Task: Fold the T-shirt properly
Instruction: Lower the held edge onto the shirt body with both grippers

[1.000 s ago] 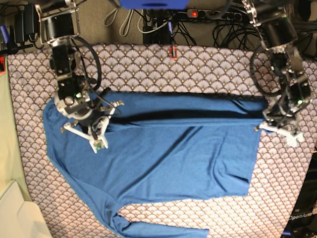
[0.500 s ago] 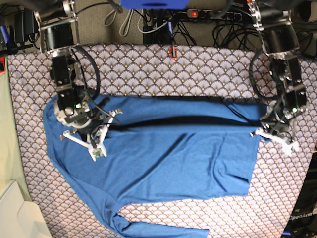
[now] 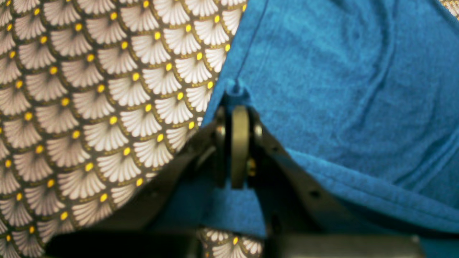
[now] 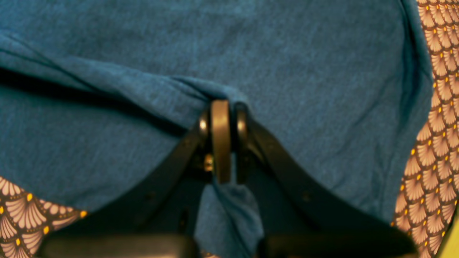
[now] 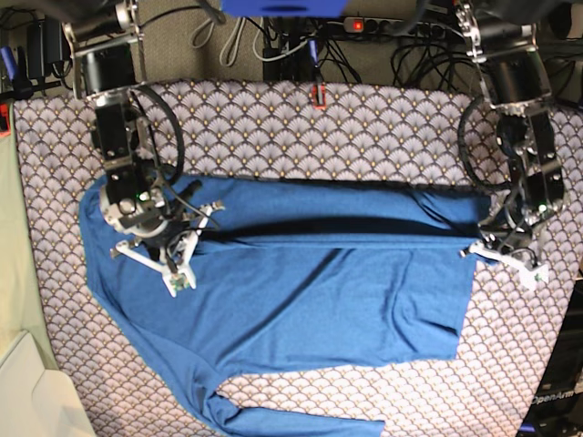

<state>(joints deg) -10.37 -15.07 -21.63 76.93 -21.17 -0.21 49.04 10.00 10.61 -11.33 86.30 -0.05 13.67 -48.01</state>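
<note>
The blue T-shirt (image 5: 319, 291) lies spread across the scallop-patterned cloth (image 5: 319, 127), its far edge doubled over into a long taut band. My right gripper (image 5: 196, 232), on the base view's left, is shut on that band near the shoulder; the right wrist view shows a bunch of T-shirt (image 4: 143, 36) pinched in my right gripper (image 4: 222, 102). My left gripper (image 5: 481, 238), on the base view's right, is shut on the hem corner. In the left wrist view, the left gripper (image 3: 235, 104) pinches the edge of the T-shirt (image 3: 322, 71).
One long sleeve (image 5: 301, 423) trails along the cloth's near edge. A small red object (image 5: 317, 95) sits at the far edge, with cables and a power strip (image 5: 364, 25) behind it. A cream surface (image 5: 27, 391) borders the table at lower left.
Both grippers have moved toward the near side, pulling the doubled far edge further over the shirt's body. The band between them has drawn straighter.
</note>
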